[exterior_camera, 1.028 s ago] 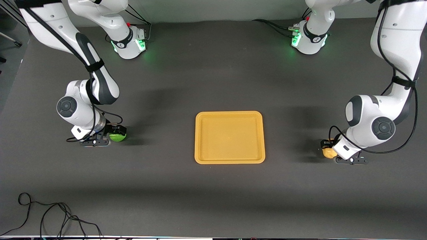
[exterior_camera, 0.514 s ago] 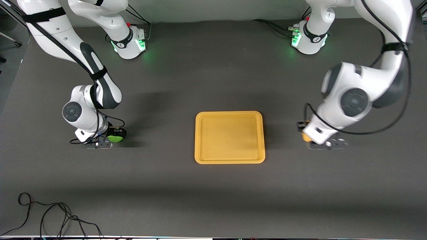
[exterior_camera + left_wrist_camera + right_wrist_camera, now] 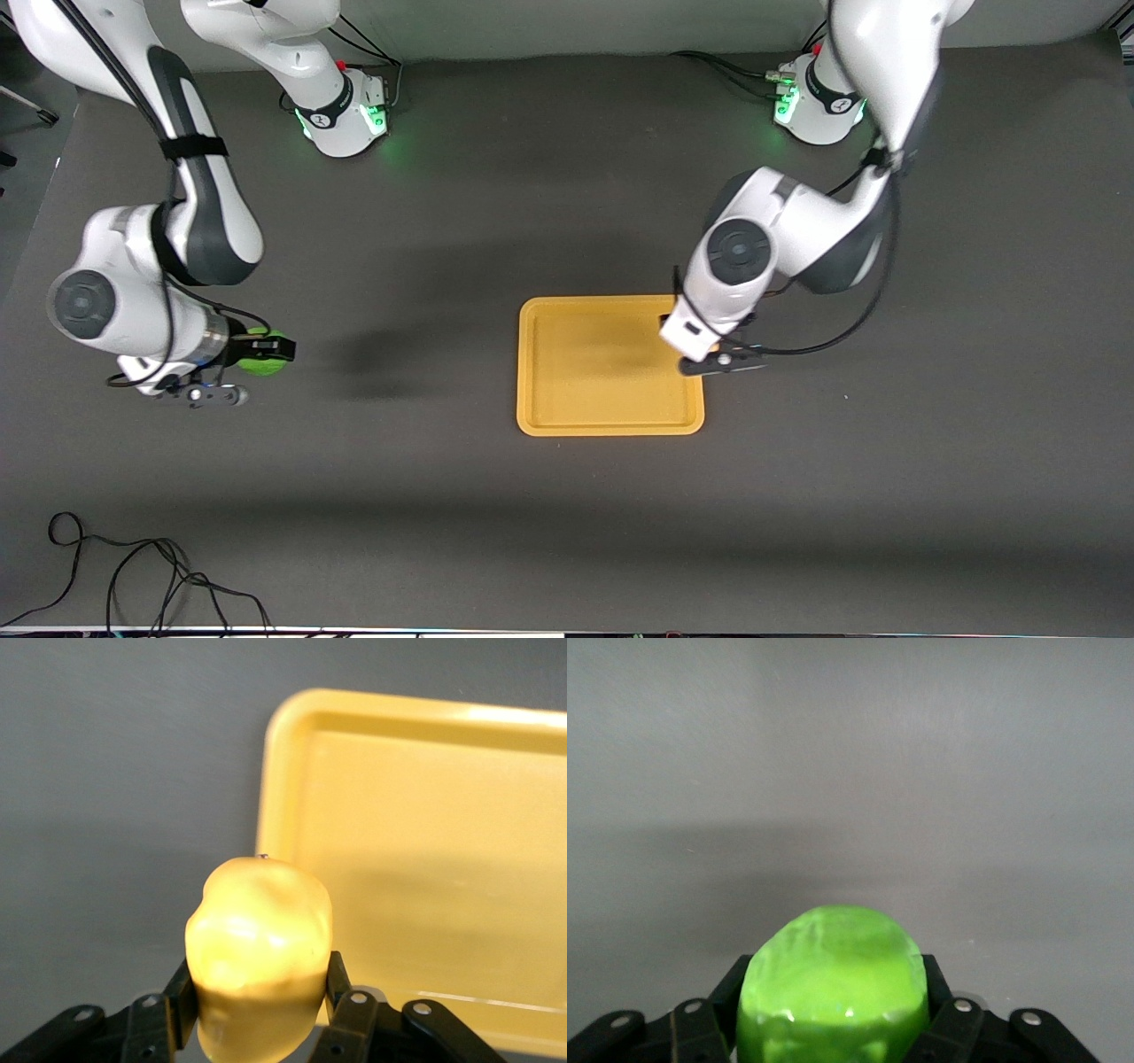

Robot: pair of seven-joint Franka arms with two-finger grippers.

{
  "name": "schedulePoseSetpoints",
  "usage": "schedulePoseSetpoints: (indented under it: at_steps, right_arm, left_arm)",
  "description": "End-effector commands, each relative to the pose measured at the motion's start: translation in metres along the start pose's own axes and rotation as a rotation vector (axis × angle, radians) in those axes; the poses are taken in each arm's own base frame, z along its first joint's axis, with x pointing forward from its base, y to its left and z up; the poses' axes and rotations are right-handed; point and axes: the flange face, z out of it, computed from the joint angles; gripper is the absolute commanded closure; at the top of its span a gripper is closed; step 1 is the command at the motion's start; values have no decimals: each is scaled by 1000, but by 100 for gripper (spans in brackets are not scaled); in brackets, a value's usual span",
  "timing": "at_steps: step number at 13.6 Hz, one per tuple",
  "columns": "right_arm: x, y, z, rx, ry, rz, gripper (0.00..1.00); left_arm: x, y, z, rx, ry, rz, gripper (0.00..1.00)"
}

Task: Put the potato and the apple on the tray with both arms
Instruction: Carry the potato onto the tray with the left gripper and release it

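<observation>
My left gripper (image 3: pixel 675 324) is up over the yellow-orange tray (image 3: pixel 585 390), above the rim toward the left arm's end. It is shut on the potato (image 3: pixel 259 943), a lumpy pale yellow lump. The left wrist view shows the tray (image 3: pixel 443 859) below and beside it. In the front view the wrist hides the potato. My right gripper (image 3: pixel 266 347) is shut on the bright green apple (image 3: pixel 262 346) and holds it above bare table toward the right arm's end. The right wrist view shows the apple (image 3: pixel 833 983) between the black fingers (image 3: pixel 726 992).
The dark grey table spreads all round the tray. A black cable (image 3: pixel 133 567) lies coiled at the table's near corner toward the right arm's end. The two arm bases (image 3: pixel 345 106) (image 3: pixel 819 102) stand along the table edge farthest from the front camera.
My left gripper has lifted the potato off the table and carried it to the tray's edge. My right gripper has lifted the apple and drifted toward the right arm's end.
</observation>
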Motion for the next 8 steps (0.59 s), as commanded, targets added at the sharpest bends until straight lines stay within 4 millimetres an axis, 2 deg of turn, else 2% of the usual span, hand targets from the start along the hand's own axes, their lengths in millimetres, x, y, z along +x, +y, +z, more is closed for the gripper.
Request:
schedulePoseSetpoints:
  at_steps: [1, 6, 8]
  right_arm:
    - [14, -42, -36, 11, 33, -34, 75]
    - [18, -128, -46, 194, 37, 55, 75]
    - [13, -203, -40, 198, 56, 66, 75]
  left_arm:
    - [-1, 21, 30, -10, 13, -20, 64]
    - [-5, 34, 67, -20, 14, -1, 61]
    - [-5, 36, 77, -8, 17, 12, 58]
